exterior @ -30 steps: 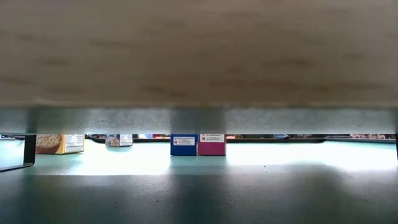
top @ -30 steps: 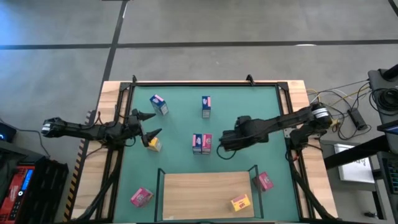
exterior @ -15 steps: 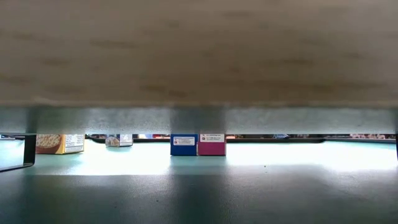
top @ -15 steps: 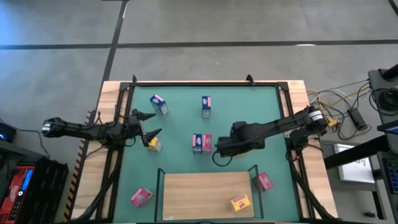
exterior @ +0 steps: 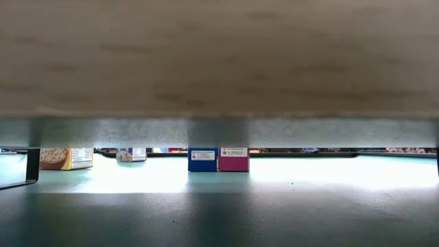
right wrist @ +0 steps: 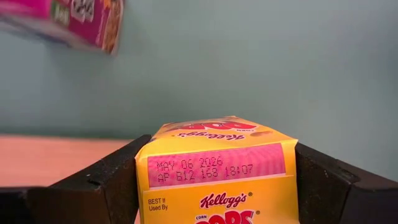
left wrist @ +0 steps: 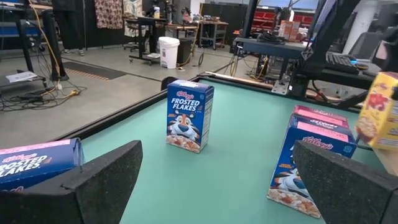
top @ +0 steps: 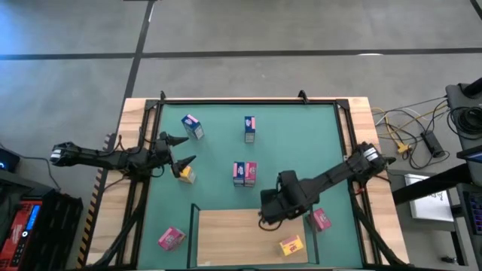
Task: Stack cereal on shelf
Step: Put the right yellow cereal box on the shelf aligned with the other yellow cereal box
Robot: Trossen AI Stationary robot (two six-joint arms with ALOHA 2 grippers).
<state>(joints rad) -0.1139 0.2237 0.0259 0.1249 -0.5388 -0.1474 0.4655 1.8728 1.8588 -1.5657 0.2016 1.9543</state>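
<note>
— Holding anything, that right gripper?
— Yes. Its two dark fingers are clamped on either side of a yellow Kellogg's box, stamped with a date along its top edge. From above, the right arm reaches in over the far edge of the wooden shelf, with the gripper above the board.

— And the left gripper?
— It sits at the left side of the green mat, fingers spread apart and grasping nothing. A yellow box lies just beside it.

— Where is the rest of the cereal?
— A blue Frosted Flakes box stands upright toward the far side of the mat, another blue box lies near the far left, and a blue and pink pair stands touching at the middle. One yellow box rests on the shelf's right part. A pink box lies just off the shelf's right edge, another pink box off its left.

— What does the low camera see?
— Mostly the underside of the board; beneath it, the pair shows side by side.
</note>
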